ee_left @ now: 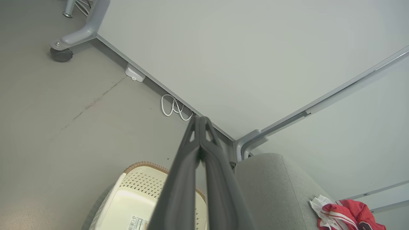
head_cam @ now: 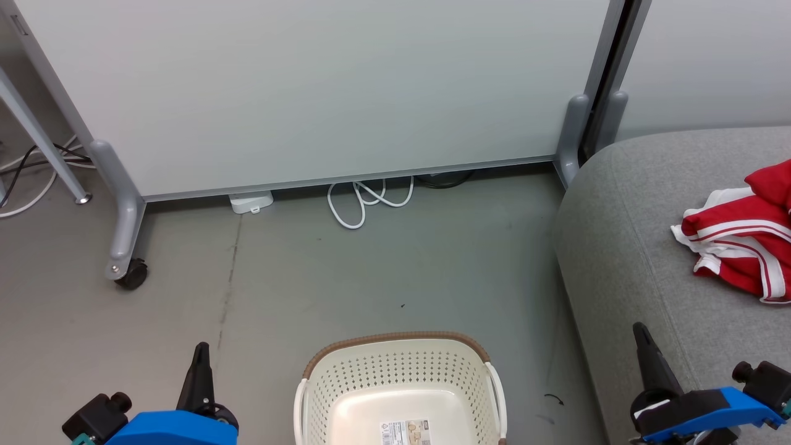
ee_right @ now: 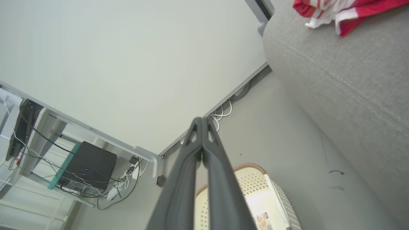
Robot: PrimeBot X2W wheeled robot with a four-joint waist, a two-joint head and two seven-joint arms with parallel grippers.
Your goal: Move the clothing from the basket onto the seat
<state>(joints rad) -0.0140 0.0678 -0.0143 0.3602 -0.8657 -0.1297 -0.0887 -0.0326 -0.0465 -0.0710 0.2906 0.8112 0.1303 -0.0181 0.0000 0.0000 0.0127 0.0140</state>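
The red clothing [head_cam: 744, 238] with white stripes lies bunched on the grey seat [head_cam: 636, 247] at the right edge, also seen as clothing [ee_left: 345, 216] and clothing [ee_right: 338, 9] on the seat [ee_right: 345, 80]. On the floor at bottom centre stands the cream basket [head_cam: 401, 377] with only a paper label on its floor; it appears too as the basket [ee_left: 134, 195] and the basket [ee_right: 252, 188]. My left gripper [head_cam: 201, 352] is shut left of the basket. My right gripper [head_cam: 639, 334] is shut over the seat's front edge. Both sets of fingers [ee_left: 199, 123] [ee_right: 201, 123] hold nothing.
A pale partition panel [head_cam: 321, 86] on castor feet [head_cam: 126, 272] stands behind the floor. White cables [head_cam: 364, 201] and a small white box [head_cam: 250, 202] lie at its base. A desk leg [head_cam: 43, 148] and more cables sit far left. A black device [ee_right: 86, 167] stands under a desk.
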